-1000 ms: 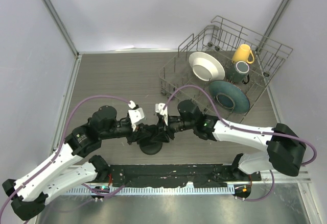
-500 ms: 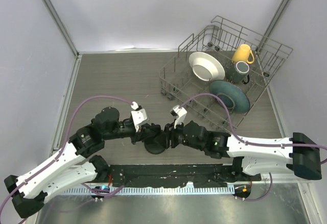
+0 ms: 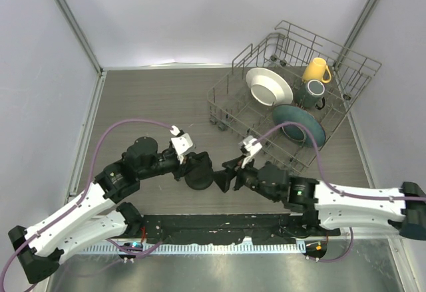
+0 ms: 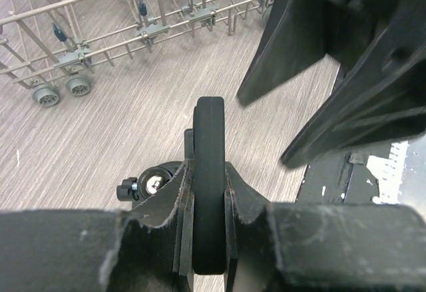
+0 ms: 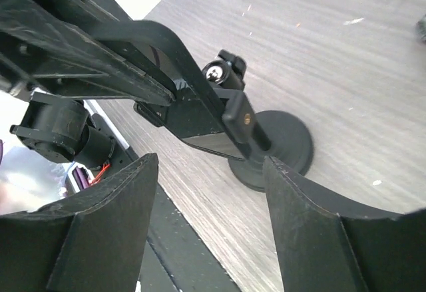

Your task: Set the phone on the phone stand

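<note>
- Holding the phone (image 4: pixel 210 122) edge-up, the left gripper (image 4: pixel 208 172) is clamped on it, a pad pressed to each flat face.
- The phone hangs right over the phone stand (image 5: pixel 286 142), just right of the left wrist. Its lower edge is down at the cradle, but I cannot tell whether it is fully seated.
- To do this step well, the left arm should ease the slab straight down until the fork carries its weight, then part its fingers slowly.
- Any sideways drag on release could tip the stand, because its disc base is small and nothing braces it.
- The right gripper (image 5: pixel 210 157) stands with its fingers wide apart and holds nothing. It faces the stand from the right, a little way off.
- It would do well to stay near, ready to steady the stem if the stand rocks.
- The dish rack (image 4: pixel 73 62) sits farther off on the table (image 3: pixel 153 99) and is no obstacle.
- A second ago the right gripper was pressed in against the stand, nearly meeting the left one, with its fingers much closer together.
- It has since spread them and drawn back to the right.
- The left gripper's clamp has not changed, though the disc base appears to sit slightly farther from the near edge.
</note>
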Controlling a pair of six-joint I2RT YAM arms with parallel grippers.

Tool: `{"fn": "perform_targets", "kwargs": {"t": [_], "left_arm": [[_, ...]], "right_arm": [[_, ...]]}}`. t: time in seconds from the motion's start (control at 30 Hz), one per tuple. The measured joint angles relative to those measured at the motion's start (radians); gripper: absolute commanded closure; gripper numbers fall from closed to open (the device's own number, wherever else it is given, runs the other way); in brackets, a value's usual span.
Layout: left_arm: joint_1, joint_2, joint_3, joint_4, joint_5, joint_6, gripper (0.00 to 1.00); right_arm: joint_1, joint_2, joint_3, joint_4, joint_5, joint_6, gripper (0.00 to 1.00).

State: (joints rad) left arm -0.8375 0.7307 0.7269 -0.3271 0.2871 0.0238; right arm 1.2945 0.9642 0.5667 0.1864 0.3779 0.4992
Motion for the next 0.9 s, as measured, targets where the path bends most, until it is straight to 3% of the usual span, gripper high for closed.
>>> {"fn": "perform_targets", "kwargs": {"t": [0.2, 0.43, 0.7, 0.9], "left_arm": [[0.0, -0.005, 0.0, -0.006, -0.032, -0.025, 1.0], [0.0, 0.0, 0.0, 0.004, -0.103, -0.097, 1.0], [0.0, 0.002, 0.0, 0.013, -0.19, -0.157, 0.75], [0.0, 0.002, 0.0, 0.005, -0.251, -0.2, 0.39]], "right_arm": [[-0.06, -0.227, -0.028, -0.114, -0.012, -0.119, 0.29], [-0.163, -0.168, -0.024, -0.168, -0.139, -0.144, 0.31], [-0.177, -0.05, 0.002, -0.19, -0.27, -0.167, 0.32], [-0.186, -0.104, 0.002, -0.199, -0.294, -0.172, 0.32]]}}
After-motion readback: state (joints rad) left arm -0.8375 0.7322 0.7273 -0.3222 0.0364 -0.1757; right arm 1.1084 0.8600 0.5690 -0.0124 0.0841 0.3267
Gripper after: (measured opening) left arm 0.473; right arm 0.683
